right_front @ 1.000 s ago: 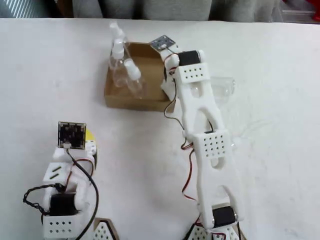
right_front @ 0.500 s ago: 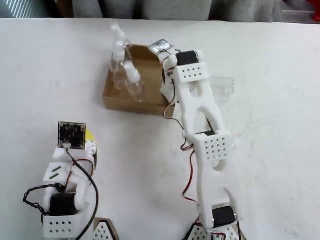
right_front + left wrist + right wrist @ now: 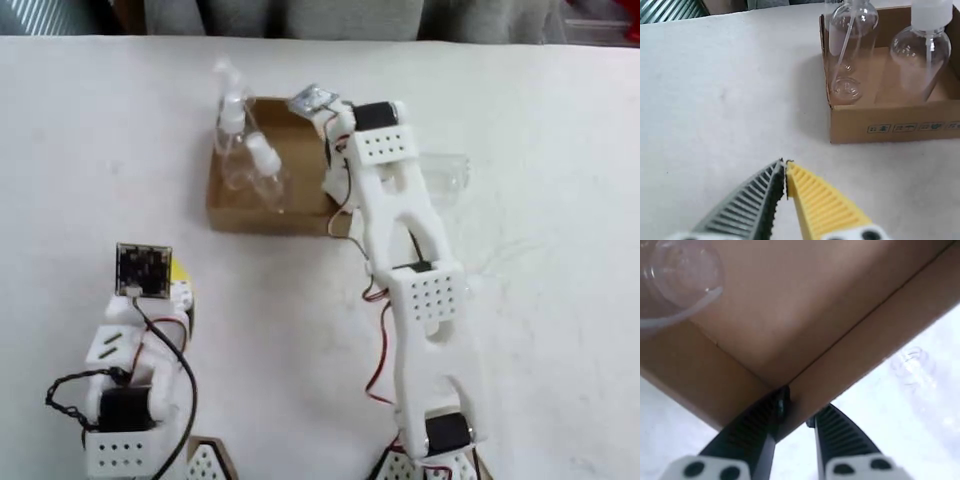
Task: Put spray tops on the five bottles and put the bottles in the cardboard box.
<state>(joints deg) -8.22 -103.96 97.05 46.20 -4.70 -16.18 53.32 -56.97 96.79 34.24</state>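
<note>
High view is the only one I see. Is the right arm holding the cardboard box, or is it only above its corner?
Observer: It is holding it. In the right wrist view, the jaws of the right arm are closed on the cardboard box at one corner.
Operator: And the left arm, does it carry anything?
Observer: No. In the left wrist view, the jaws of the left arm are shut and empty, above the table, apart from the box.
</note>
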